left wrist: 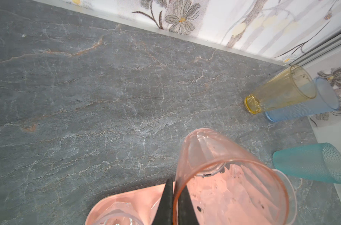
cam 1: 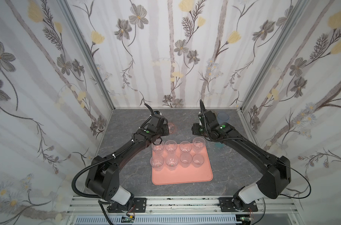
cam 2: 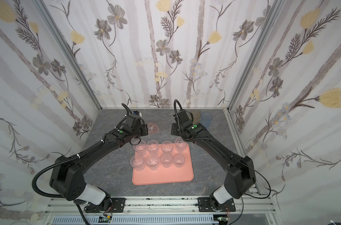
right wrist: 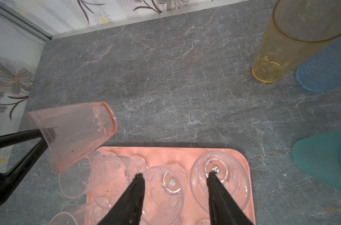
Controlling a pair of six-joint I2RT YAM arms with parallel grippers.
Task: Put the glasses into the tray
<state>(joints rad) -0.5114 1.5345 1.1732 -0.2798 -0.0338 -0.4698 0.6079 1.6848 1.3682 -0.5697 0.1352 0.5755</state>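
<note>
Eight clear glasses [cam 1: 171, 146] fill the far rows of the tray [cam 1: 182, 176]. My left claw [left wrist: 175, 187] is clamped on the pink glass [left wrist: 224, 175] by its rim, tilted near the tray's far-left corner. I'd level it, then lower it gently onto the bare near strip. My right claw [right wrist: 175, 175] hangs apart, empty.

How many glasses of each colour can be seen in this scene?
clear glasses: 8
pink glass: 1
amber glass: 1
blue glass: 1
teal glass: 1
Total: 12
</note>
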